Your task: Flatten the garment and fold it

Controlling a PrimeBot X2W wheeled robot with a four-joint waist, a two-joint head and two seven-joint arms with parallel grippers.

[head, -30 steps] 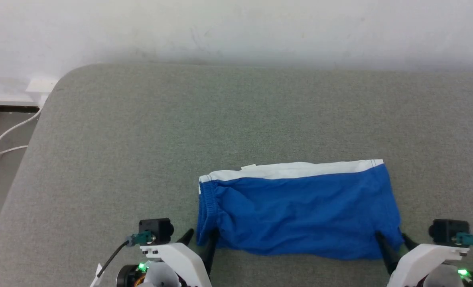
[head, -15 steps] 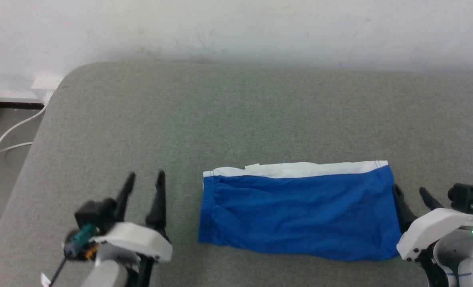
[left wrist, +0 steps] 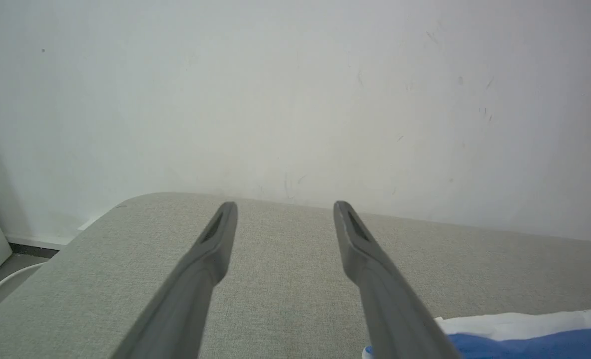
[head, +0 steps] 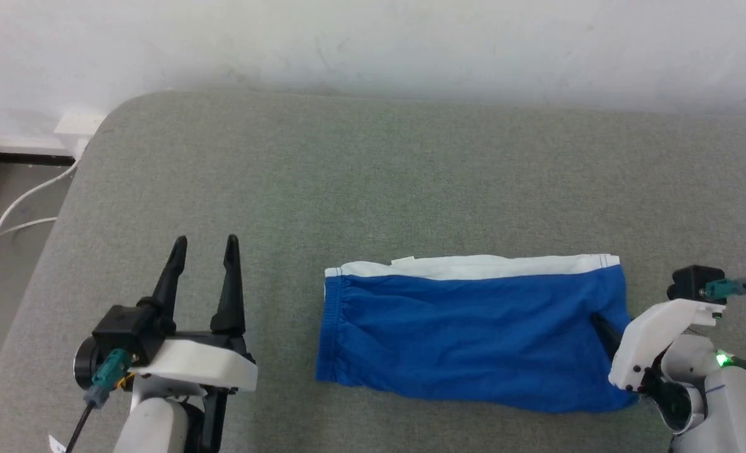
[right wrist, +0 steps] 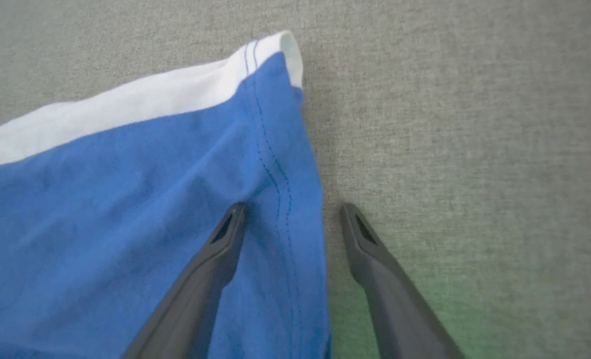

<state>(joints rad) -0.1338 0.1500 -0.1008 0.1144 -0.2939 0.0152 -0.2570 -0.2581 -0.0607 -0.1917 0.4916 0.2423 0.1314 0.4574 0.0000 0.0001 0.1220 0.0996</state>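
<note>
The garment (head: 473,333), bright blue shorts with a white stripe along the far edge, lies flat and folded lengthwise on the grey padded surface (head: 373,176), gathered waistband to the left. My left gripper (head: 203,242) is open and empty, well left of the waistband, fingers pointing at the wall. In the left wrist view the left gripper (left wrist: 285,207) spans bare grey fabric, with the garment (left wrist: 534,341) at the lower right. My right gripper (head: 604,328) is at the garment's right end. In the right wrist view the right gripper (right wrist: 290,209) stands open astride the stitched hem of the garment (right wrist: 126,209), one finger over blue cloth, the other over the surface.
A white wall (head: 373,44) runs along the far side of the surface. The surface's rounded left corner (head: 105,123) drops to the floor, where white cables (head: 21,214) lie. Bare grey padding stretches beyond and left of the garment.
The left gripper has left the garment's near-left corner, swinging out to the left and away from it. The right gripper has shifted from the near-right corner up the right hem. The camera drifted slightly.
</note>
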